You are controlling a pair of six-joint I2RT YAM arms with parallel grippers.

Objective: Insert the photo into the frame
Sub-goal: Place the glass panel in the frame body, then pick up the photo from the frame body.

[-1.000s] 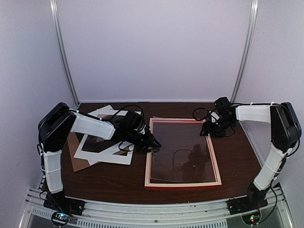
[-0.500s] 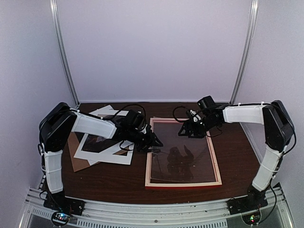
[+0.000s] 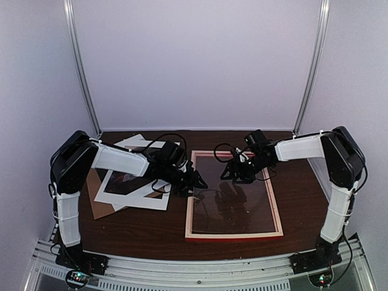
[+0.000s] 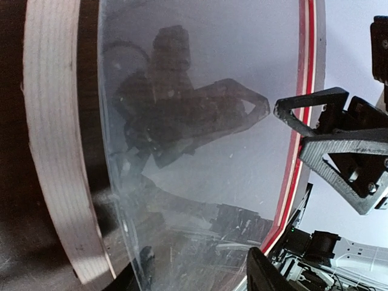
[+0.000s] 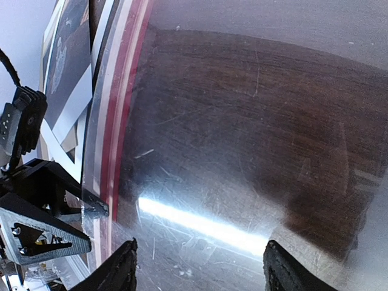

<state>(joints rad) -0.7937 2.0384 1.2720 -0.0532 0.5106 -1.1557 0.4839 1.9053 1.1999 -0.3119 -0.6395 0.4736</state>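
Observation:
The frame (image 3: 233, 235) lies flat mid-table, pale back up and red at its outer edge, with a clear glass pane (image 3: 233, 206) in it. My left gripper (image 3: 197, 180) sits low at the frame's left strip (image 4: 54, 151). It is open (image 4: 194, 270), and the pane's edge (image 4: 112, 200) runs between its fingers. My right gripper (image 3: 225, 174) hovers open over the glass (image 5: 242, 121) near the frame's upper left, its jaws (image 5: 200, 273) empty. The dark photo (image 5: 65, 48) lies left of the frame, showing through the white mat's window (image 3: 123, 180).
A white mat (image 3: 136, 200) and a brown backing board (image 3: 100, 206) are stacked on the table left of the frame, partly under my left arm. Another white sheet (image 3: 136, 143) sticks out behind them. Walls close the table at back and sides.
My right gripper has swung left from the frame's upper right corner to over the glass, close to the left gripper. The left gripper's jaws have spread wider.

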